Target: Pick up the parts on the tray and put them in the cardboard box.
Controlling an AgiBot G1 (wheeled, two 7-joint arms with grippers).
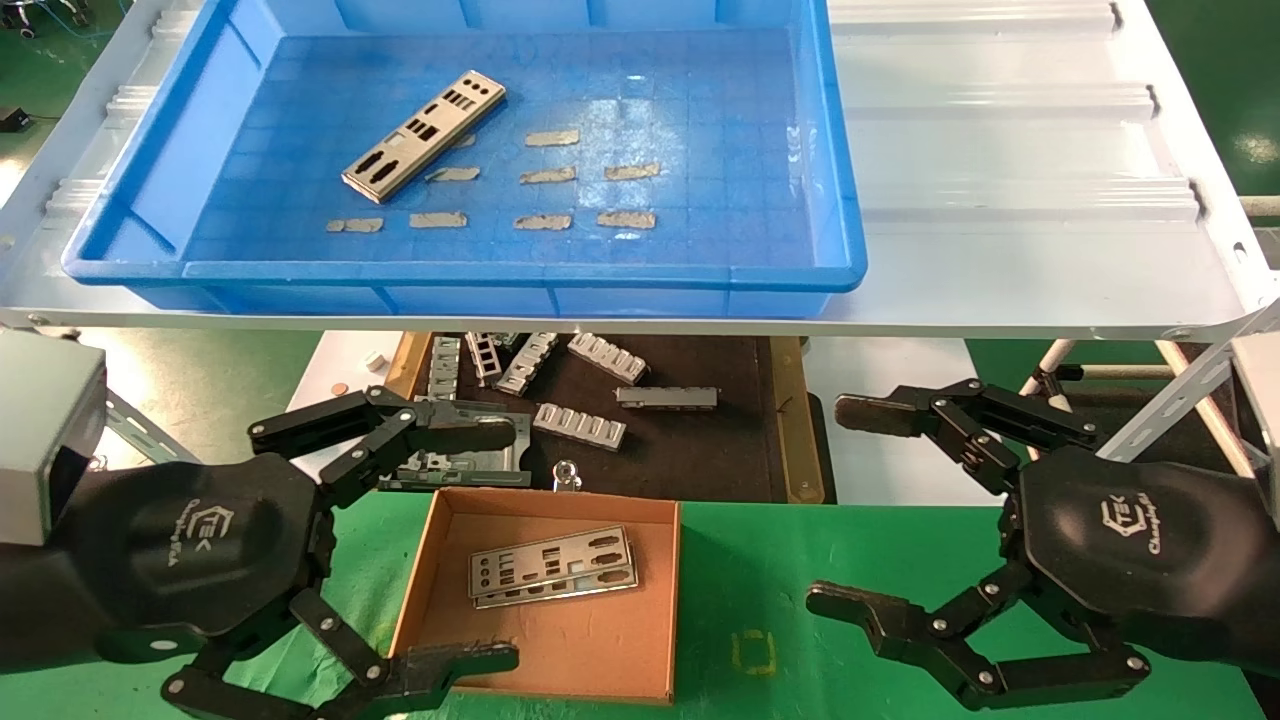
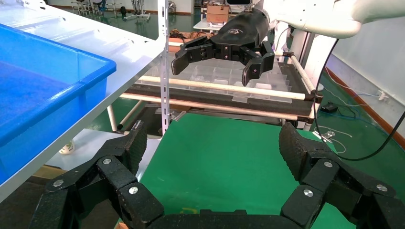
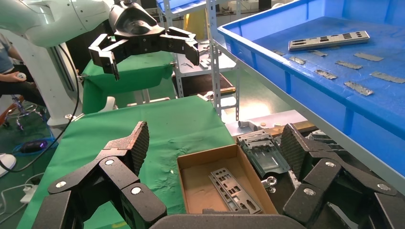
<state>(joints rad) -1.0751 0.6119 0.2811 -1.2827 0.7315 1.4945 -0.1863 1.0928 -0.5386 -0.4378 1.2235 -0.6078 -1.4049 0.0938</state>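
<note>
- Lying aslant on the grid floor of the tray (image 1: 150,225), toward its ten o'clock area in the head view, is one part (image 1: 424,131): a thin, flat, long silver plate punched with small dark rectangular and rounded cut-outs, its long axis running from seven o'clock up to one o'clock.
- The tray is a large, shallow, bright-blue bin with raised walls and a rolled rim, sitting on a pale ridged metal shelf (image 1: 1020,160) at twelve o'clock of the scene.
- Small grey patches (image 1: 552,137) dot the tray floor at three to five o'clock of that part, apart from it.
- The cardboard box (image 1: 660,600) is small, brown, lidless and low-walled; it rests on the green cloth (image 1: 760,570) at six o'clock of the tray.
- Two more parts (image 1: 552,567) lie inside the box, stacked slightly offset, showing the same punched slots and round holes.
- Chunky ribbed grey brackets (image 1: 580,424) lie on a dark mat (image 1: 690,450) just at twelve o'clock of the box, under the shelf edge.
- The left gripper (image 1: 470,545) hovers at nine o'clock of the box, fingers spread wide and holding nothing, the lower fingertip over the box's near corner.
- The right gripper (image 1: 850,505) hangs over the green cloth at three o'clock of the box, well apart from it, also spread wide and empty.
</note>
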